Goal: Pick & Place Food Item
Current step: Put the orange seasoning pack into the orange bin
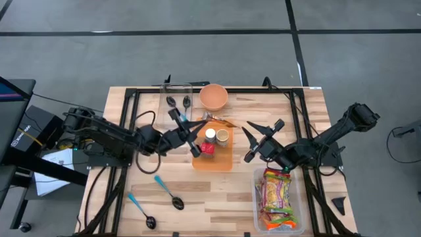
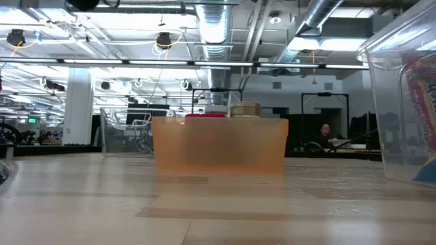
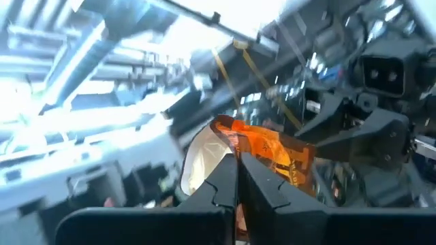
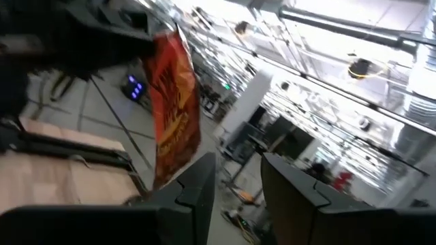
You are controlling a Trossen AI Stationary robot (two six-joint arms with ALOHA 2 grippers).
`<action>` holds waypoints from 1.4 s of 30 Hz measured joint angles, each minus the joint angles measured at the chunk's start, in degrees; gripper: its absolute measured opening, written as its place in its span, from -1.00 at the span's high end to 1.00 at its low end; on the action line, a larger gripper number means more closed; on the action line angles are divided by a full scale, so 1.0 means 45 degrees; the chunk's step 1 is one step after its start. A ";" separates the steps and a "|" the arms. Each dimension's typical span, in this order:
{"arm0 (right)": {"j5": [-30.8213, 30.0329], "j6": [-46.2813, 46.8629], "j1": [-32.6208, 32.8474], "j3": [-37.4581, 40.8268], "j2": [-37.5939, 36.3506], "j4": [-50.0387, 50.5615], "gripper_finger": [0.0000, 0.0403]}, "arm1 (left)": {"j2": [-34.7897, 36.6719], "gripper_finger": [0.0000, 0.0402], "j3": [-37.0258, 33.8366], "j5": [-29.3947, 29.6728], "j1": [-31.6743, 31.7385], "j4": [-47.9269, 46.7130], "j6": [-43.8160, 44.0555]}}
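Wooden slatted surface [image 1: 217,191] carries an orange rectangular plastic tray [image 1: 214,161]. Left gripper [image 1: 191,135], fingers [image 3: 225,187] pressed together on an orange foil snack packet [image 3: 272,153], sits over the tray's far-left edge. Right gripper [image 1: 258,140] beside the tray, fingers [image 4: 197,184] partly apart, empty.

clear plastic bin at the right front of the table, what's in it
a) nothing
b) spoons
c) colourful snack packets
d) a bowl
c: the high view shows colourful snack packets lying inside the clear plastic bin, while two spoons lie loose on the table.
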State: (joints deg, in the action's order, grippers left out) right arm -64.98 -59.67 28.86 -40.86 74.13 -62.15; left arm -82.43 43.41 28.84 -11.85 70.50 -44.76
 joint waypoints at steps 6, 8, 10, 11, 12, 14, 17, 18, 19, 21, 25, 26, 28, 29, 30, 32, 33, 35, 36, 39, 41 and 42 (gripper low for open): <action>0.1067 0.0954 0.0000 -0.0140 -0.0005 0.0586 0.43 | -0.0005 1.00 -0.0622 -0.2164 0.0511 0.1230 0.0764; 0.1517 0.1514 0.0000 -0.0231 -0.0005 0.1048 0.43 | -0.0005 1.00 -0.0633 -0.2492 0.0610 0.1325 0.0830; 0.1920 0.1935 0.0000 -0.0316 -0.0005 0.1370 0.43 | -0.0005 1.00 -0.0633 -0.3000 0.0677 0.1315 0.1112; 0.2137 0.2155 -0.0001 -0.0348 -0.0005 0.1549 0.43 | -0.0005 1.00 -0.0633 -0.3186 0.0677 0.1348 0.1287; 0.2314 0.2348 -0.0035 -0.0369 -0.0005 0.1729 0.43 | -0.0005 1.00 -0.0633 -0.3353 0.0665 0.1435 0.1334; 0.2687 0.2729 -0.0127 -0.0407 -0.0001 0.2010 0.43 | -0.0005 1.00 -0.0629 -0.3510 0.0657 0.1488 0.1346; 0.3227 0.3280 -0.0307 -0.0423 -0.0005 0.2121 0.43 | -0.0009 1.00 -0.0629 -0.3693 0.0662 0.1461 0.1384; 0.3441 0.3425 -0.0383 -0.0423 -0.0005 0.2174 0.43 | -0.0060 1.00 -0.0625 -0.3808 0.0663 0.1498 0.1429; 0.3667 0.3612 -0.0460 -0.0423 -0.0005 0.2223 0.43 | -0.0150 1.00 -0.0624 -0.3868 0.0663 0.1590 0.1448; 0.4167 0.4088 -0.0668 -0.0427 -0.0005 0.2501 0.43 | -0.0293 1.00 -0.0624 -0.3889 0.0663 0.1605 0.1463; 0.4430 0.4562 -0.0979 -0.0427 -0.0005 0.3006 0.43 | -0.0579 1.00 -0.0624 -0.3431 0.0726 0.1797 0.1041; 0.4346 0.4553 -0.1010 -0.0427 -0.0005 0.3046 0.43 | -0.0597 1.00 -0.0624 -0.3154 0.0726 0.1772 0.0800; 0.3927 0.4328 -0.0954 -0.0427 -0.0073 0.3087 0.43 | -0.0593 1.00 -0.0624 -0.2685 0.0736 0.1825 0.0261; 0.3622 0.4154 -0.0823 -0.0427 -0.0176 0.3106 0.43 | -0.0593 1.00 -0.0624 -0.2441 0.0735 0.1840 -0.0046; 0.3344 0.3994 -0.0683 -0.0429 -0.0287 0.3092 0.43 | -0.0577 1.00 -0.0624 -0.2223 0.0721 0.1819 -0.0380; 0.3082 0.3854 -0.0369 -0.0432 -0.0498 0.3117 0.43 | -0.0515 1.00 -0.0624 -0.1835 0.0701 0.1827 -0.0856; 0.3094 0.3856 -0.0215 -0.0432 -0.0595 0.3225 0.43 | -0.0501 1.00 -0.0624 -0.1826 0.0702 0.1863 -0.0957; 0.3119 0.3892 0.0046 -0.0432 -0.0744 0.3288 0.43 | -0.0505 1.00 -0.0624 -0.1839 0.0736 0.1856 -0.0980; 0.3121 0.3911 0.0122 -0.0432 -0.0779 0.3298 0.43 | -0.0505 1.00 -0.0624 -0.1896 0.0736 0.1857 -0.0990; 0.3123 0.4011 0.0174 -0.0432 -0.0820 0.3345 0.43 | -0.0505 1.00 -0.0624 -0.2162 0.0721 0.1864 -0.0967; 0.3119 0.4072 0.0162 -0.0432 -0.0816 0.3347 0.43 | -0.0505 1.00 -0.0624 -0.2175 0.0711 0.1873 -0.0966; 0.3116 0.4072 0.0138 -0.0432 -0.0816 0.3347 0.43 | -0.0505 1.00 -0.0624 -0.2209 0.0711 0.1874 -0.0966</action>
State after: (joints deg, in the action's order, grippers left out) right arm -50.96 -41.34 29.48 -42.81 70.46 -47.09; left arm -84.71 40.60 18.90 -8.64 78.94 -49.10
